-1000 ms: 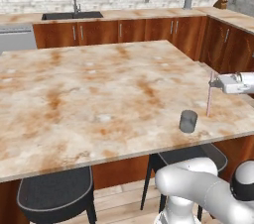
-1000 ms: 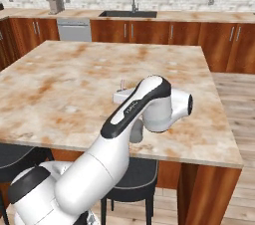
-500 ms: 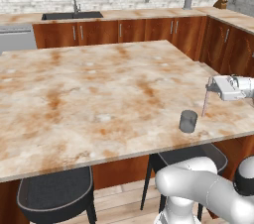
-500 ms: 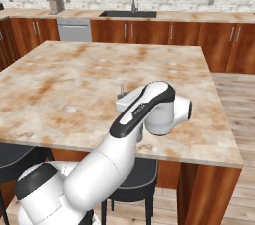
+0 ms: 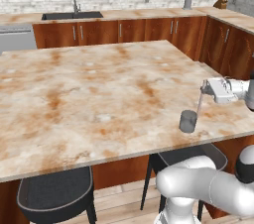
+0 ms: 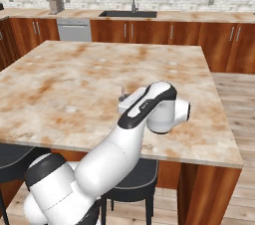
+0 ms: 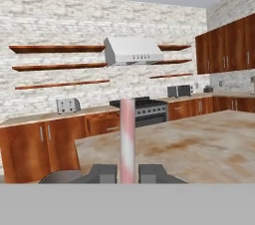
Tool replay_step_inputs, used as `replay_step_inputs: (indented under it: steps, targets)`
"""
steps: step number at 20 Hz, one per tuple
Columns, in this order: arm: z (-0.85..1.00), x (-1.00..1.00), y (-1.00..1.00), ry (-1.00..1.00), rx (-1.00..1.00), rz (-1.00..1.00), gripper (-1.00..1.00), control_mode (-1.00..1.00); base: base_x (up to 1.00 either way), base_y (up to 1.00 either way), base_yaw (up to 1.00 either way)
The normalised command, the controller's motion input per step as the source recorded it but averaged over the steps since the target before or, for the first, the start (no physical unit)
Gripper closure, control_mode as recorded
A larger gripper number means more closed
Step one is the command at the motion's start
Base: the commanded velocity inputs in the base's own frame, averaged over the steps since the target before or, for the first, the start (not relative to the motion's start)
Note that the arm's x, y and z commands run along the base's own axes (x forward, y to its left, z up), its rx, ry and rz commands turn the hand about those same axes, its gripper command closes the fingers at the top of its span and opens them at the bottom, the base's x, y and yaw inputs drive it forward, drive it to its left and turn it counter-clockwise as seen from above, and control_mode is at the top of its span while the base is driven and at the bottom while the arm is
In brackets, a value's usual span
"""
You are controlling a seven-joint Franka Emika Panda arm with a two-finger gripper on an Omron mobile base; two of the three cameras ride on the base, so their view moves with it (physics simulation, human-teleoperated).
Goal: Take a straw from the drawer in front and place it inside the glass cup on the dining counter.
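Fingers [image 7: 107, 173] clamped tight on the straw [image 7: 127, 139], one dark tip on each side of it at the bottom of the hand view. Gripper [image 5: 204, 89] held level above the near right part of the dining counter [image 5: 89, 94], pointing across it. Straw thin, straight, pale pinkish-white, hanging nearly upright, slightly tilted, from the gripper. Lower end of the straw down at the rim of the glass cup [image 5: 188, 121]; inside or just touching, cannot tell. Cup short, smoky grey, see-through, standing upright near the counter's front edge.
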Motion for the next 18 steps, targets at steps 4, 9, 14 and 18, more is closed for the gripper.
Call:
replay_step_inputs:
  steps: [4, 9, 14, 18]
  targets:
    - [-0.21, 0.33, 0.00, 0.00, 0.00, 0.00, 1.00, -1.00, 0.00, 0.00, 0.00]
    - [-0.17, 0.26, 0.00, 0.00, 0.00, 0.00, 1.00, -1.00, 0.00, 0.00, 0.00]
    - [-0.14, 0.18, -0.08, 0.00, 0.00, 0.00, 1.00, -1.00, 0.00, 0.00, 0.00]
    - [-0.10, 0.09, -0.16, 0.00, 0.00, 0.00, 1.00, -1.00, 0.00, 0.00, 0.00]
